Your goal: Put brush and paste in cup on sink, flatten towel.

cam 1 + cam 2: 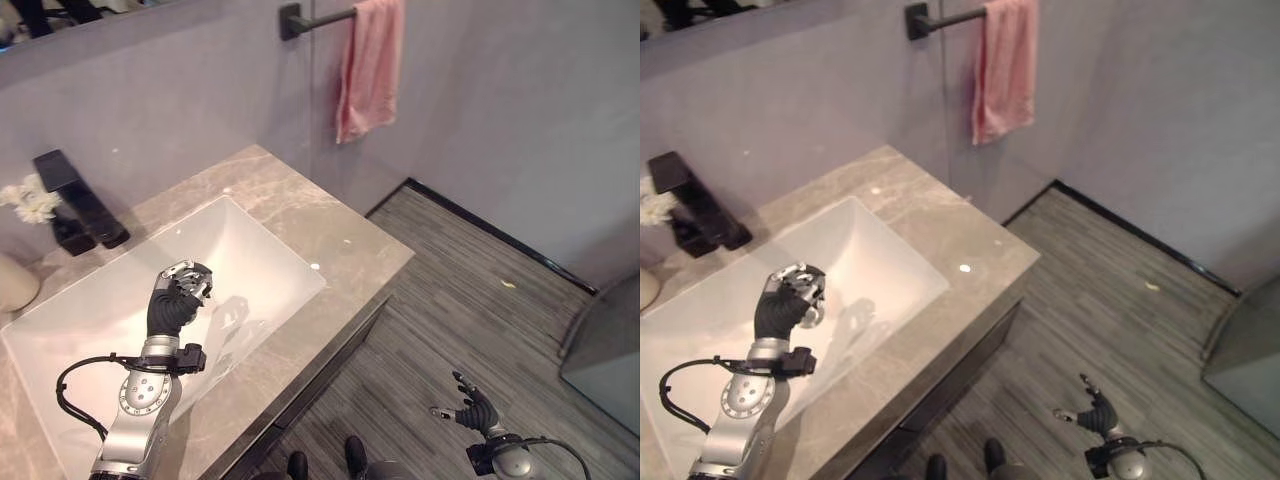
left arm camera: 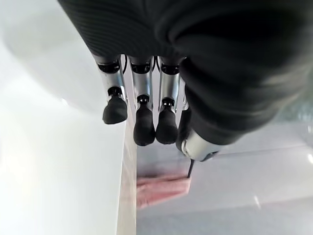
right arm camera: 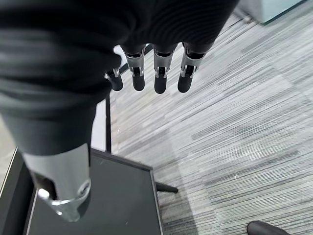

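Pink towel hangs at one o'clock, well apart from your left hand, curled empty over the sink; right hand relaxed, empty.

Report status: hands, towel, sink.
Left hand curled, empty, over sink. Right hand open, low above floor. Pink towel bunched on bar, untouched.

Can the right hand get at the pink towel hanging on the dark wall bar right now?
Probably not yet. The right hand hangs low over the grey plank floor, while the pink towel hangs high on the wall bar; nothing blocks the way.
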Robot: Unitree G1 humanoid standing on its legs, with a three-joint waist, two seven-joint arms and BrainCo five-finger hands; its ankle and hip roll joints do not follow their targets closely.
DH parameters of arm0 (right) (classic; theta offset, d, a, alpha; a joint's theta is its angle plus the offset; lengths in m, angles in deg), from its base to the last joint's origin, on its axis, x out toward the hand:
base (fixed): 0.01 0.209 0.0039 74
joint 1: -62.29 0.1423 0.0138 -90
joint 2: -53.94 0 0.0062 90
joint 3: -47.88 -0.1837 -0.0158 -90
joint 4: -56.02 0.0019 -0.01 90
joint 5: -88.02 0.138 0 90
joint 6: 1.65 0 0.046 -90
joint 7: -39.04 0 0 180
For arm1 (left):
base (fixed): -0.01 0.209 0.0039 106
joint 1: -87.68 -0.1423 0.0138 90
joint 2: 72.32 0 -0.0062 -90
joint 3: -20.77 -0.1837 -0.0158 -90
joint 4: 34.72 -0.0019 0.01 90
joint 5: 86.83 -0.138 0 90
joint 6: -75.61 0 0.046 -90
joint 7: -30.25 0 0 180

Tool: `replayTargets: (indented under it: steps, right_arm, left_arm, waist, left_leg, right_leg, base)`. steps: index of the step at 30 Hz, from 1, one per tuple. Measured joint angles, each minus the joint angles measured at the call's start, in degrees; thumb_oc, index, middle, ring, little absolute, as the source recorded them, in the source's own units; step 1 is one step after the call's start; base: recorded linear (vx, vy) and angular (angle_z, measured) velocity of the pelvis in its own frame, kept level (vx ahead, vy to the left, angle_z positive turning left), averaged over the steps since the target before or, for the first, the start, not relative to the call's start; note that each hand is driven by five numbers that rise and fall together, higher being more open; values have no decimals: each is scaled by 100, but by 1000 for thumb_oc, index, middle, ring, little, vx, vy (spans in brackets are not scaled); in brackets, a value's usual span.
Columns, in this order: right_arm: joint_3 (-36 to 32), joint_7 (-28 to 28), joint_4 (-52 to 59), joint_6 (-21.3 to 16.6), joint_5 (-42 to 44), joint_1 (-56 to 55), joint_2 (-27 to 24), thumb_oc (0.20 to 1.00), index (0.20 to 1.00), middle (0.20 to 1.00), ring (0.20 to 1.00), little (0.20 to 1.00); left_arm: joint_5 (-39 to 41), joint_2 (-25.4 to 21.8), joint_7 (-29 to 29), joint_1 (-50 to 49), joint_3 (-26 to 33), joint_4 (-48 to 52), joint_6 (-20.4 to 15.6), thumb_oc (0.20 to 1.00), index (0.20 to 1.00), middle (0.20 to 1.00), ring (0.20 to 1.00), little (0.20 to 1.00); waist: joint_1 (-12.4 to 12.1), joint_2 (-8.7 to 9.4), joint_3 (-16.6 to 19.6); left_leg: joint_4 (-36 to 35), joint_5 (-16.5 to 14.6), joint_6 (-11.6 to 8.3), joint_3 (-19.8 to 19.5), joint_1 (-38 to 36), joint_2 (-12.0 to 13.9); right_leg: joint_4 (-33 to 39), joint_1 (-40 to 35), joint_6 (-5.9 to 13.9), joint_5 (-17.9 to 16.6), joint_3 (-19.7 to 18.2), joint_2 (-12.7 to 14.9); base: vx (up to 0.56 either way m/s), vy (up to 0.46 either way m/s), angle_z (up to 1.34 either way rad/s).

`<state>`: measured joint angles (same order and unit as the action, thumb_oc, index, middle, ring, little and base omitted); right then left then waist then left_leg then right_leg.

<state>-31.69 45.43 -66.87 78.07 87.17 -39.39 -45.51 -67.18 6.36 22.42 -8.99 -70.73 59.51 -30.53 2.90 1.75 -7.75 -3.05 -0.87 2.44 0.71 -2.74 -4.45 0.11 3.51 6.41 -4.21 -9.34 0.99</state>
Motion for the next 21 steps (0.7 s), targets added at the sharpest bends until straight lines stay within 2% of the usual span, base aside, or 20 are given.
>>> replayTargets:
  steps: [1,2,3,4,5,7,8,10,13,18,21]
  right_arm:
    - [2,-1,115,4,-1,59,8,1000,1000,1000,1000,1000]
    - [43,-3,239,-5,-5,195,5,1000,1000,1000,1000,1000]
    - [83,-2,254,-5,-8,356,37,1000,1000,1000,1000,1000]
    - [75,42,344,-10,-9,514,37,1000,1000,1000,1000,1000]
    - [75,105,321,-6,-19,532,56,1000,1000,1000,1000,1000]
    - [74,109,366,-5,-20,482,71,1000,1000,1000,1000,1000]
    - [78,107,376,-4,-21,409,72,1000,1000,1000,1000,1000]
    - [64,106,433,19,-40,229,7,1000,1000,1000,1000,1000]
    - [-22,104,557,24,-54,117,0,1000,1000,1000,1000,1000]
    - [-34,100,574,32,-53,-212,-39,1000,1000,1000,1000,1000]
    - [-129,94,658,31,-52,-348,-178,1000,1000,1000,1000,1000]
  left_arm:
    - [3,-42,-12,-23,7,58,-11,200,200,200,200,200]
    - [-2,-157,-13,-25,13,122,-11,200,200,200,200,200]
    - [-1,-254,-12,-7,40,189,-19,200,200,200,200,200]
    - [-7,-215,7,92,3,165,-14,200,200,200,200,200]
    - [-11,-153,12,89,-15,190,-32,200,200,200,200,200]
    - [-10,-168,11,94,-33,184,-29,200,200,200,200,200]
    - [-11,-170,13,97,-56,186,-31,200,200,200,200,200]
    - [-11,-167,18,51,-156,196,-32,200,200,200,200,200]
    - [-44,-92,35,28,-152,191,-26,200,200,200,200,200]
    - [-49,-81,53,-2,-180,181,-23,200,200,200,200,200]
    - [-60,-11,67,54,-424,36,-8,200,200,200,200,200]
  waist:
    - [-79,-29,-4]
    - [-235,-63,-16]
    - [-356,0,-63]
    - [-310,25,-104]
    - [-353,30,-116]
    - [-337,3,-143]
    - [-339,-5,-147]
    - [-311,-61,-170]
    - [-320,-22,-163]
    - [-237,41,-10]
    - [-171,-23,97]
  left_leg:
    - [73,1,4,208,112,54]
    - [58,0,68,612,171,246]
    - [79,-19,134,926,192,312]
    - [122,-49,170,1123,192,293]
    - [181,-139,164,1450,129,338]
    - [373,-247,114,1568,183,411]
    - [369,-234,70,1579,172,426]
    - [347,-173,-37,1743,157,505]
    - [184,-113,-229,2067,39,665]
    - [92,-21,-427,2057,-26,805]
    - [194,-8,-461,2062,-4,907]
  right_leg:
    - [-34,193,121,-244,-69,-108]
    - [120,338,418,-371,196,-128]
    - [168,411,411,-379,957,-53]
    - [-177,358,190,-111,2088,394]
    - [-565,258,135,114,3213,935]
    - [-788,108,205,80,3104,1119]
    - [-800,124,233,105,2911,1074]
    - [-659,147,105,62,2884,919]
    - [-93,31,-64,1,2838,691]
    - [-85,39,-207,52,2758,487]
    - [74,-3,-310,7,2707,337]
  base:
    - [-117,-9,-105]
    - [-109,7,-155]
    - [-78,27,-173]
    - [-110,58,-176]
    - [-89,48,-138]
    - [-51,19,-55]
    - [-68,-17,-19]
    - [-67,-51,-42]
    - [28,-128,-62]
    - [20,-112,-11]
    - [10,-151,-11]
